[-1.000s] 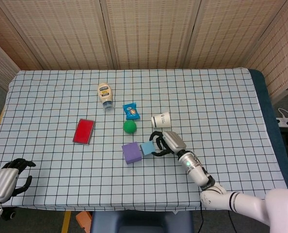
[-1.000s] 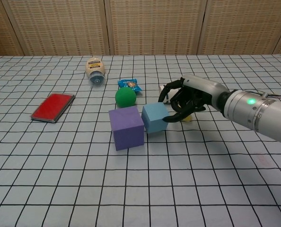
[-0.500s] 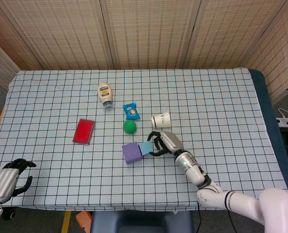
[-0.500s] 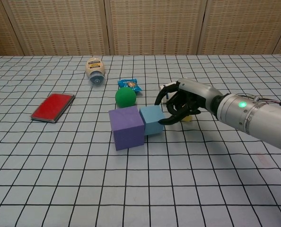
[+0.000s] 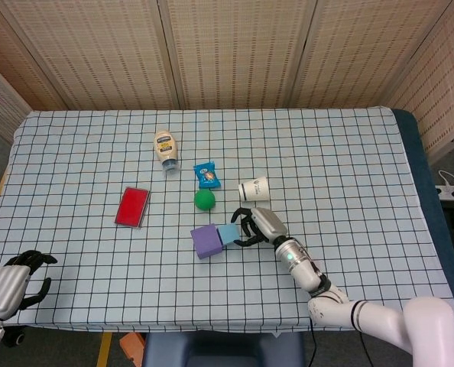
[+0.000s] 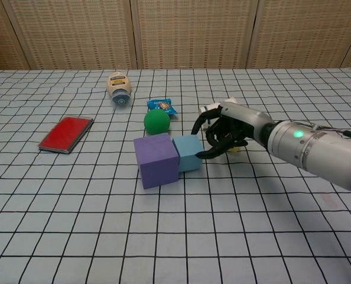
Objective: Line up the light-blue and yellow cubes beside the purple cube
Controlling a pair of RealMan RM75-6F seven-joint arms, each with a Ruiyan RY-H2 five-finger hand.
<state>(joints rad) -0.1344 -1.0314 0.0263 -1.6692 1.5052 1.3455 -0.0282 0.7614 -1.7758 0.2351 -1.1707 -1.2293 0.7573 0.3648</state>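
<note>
Since a second ago the light-blue cube (image 6: 188, 152) has slid left until it touches the right face of the purple cube (image 6: 156, 160), and the purple cube has been nudged a little left with it. I have my right hand (image 6: 224, 131) just right of the light-blue cube, its dark fingers (image 6: 210, 152) curled, and the lowest one meets the cube's right side; it pushes and does not grip. The yellow cube (image 6: 235, 148) is almost wholly hidden behind that hand; I see only a pale sliver, near the paper cup (image 5: 254, 188) lying on its side. Just beyond the two cubes sits a green ball (image 6: 156, 121), then a small blue snack packet (image 6: 162, 106), and farther still a squeeze bottle (image 6: 119, 89) lying down. Well to the left lies a flat red case (image 6: 66, 134). All rest on the checked tablecloth (image 6: 75, 225). My left hand (image 5: 17, 280) hangs off the near left corner, fingers loosely curled, holding nothing.
</note>
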